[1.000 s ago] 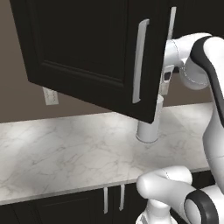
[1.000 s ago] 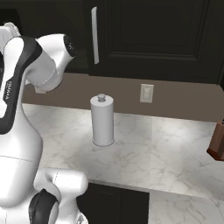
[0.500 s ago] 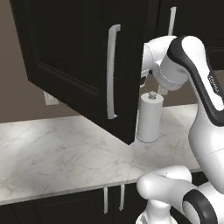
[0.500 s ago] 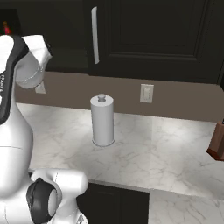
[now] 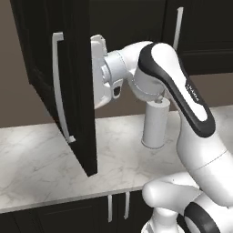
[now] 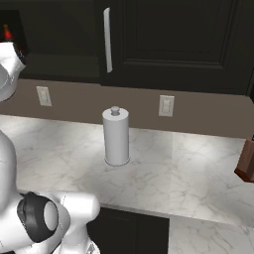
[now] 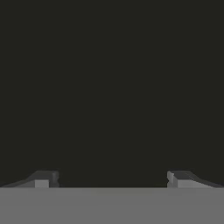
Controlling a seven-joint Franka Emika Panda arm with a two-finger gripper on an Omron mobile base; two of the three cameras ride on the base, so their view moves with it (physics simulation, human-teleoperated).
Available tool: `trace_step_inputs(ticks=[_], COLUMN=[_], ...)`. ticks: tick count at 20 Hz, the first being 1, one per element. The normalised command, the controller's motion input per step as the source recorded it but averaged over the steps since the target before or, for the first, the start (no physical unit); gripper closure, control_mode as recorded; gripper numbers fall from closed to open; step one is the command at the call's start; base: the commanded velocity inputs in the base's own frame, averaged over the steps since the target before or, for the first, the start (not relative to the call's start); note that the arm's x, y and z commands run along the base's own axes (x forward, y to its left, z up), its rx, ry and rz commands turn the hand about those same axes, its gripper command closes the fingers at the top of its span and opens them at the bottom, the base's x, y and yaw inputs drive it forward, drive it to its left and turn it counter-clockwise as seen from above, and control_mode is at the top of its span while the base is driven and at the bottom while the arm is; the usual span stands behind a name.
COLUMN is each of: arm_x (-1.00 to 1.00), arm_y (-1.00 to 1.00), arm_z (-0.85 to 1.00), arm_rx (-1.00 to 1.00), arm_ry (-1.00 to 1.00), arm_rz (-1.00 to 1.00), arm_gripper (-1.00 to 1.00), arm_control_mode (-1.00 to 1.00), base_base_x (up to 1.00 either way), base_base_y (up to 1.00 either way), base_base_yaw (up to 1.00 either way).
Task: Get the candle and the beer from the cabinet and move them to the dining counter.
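Since one second ago, the cabinet door had swung much wider, and the arm's hand had moved left with it, up close against the door's inner side.

From the left base camera, the open door stood edge-on with its long silver handle, and the hand was partly hidden behind the door. A white paper towel roll stood upright on the marble surface behind the arm.

From the right base camera, the cabinet showed a closed door, and at the far left edge its dark interior was open. The beer appeared there as a small red top. I could not see the candle.

From the hand camera, the gripper had its jaws wide apart, with nothing between them, facing a flat dark panel.
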Motion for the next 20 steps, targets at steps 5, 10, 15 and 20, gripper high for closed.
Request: trace_step_inputs(ticks=[5, 10, 15, 20], arm_x=[0.0, 0.0, 0.0, -0.05], arm_y=[0.79, 0.71, 0.36, -0.09], arm_z=[-0.09, -0.05, -0.02, -0.01], arm_rx=[-0.05, -0.09, -0.17, -0.18], arm_ry=[-0.06, -0.1, -0.11, -0.19], arm_rz=[-0.02, -0.09, -0.12, -0.12], arm_gripper=[-1.0, -1.0, -1.0, -1.0], arm_control_mode=[-1.0, -1.0, -1.0, -1.0], base_base_x=[0.0, 0.0, 0.0, 0.0], base_base_y=[0.0, 0.0, 0.0, 0.0], base_base_yaw=[0.0, 0.0, 0.0, 0.0])
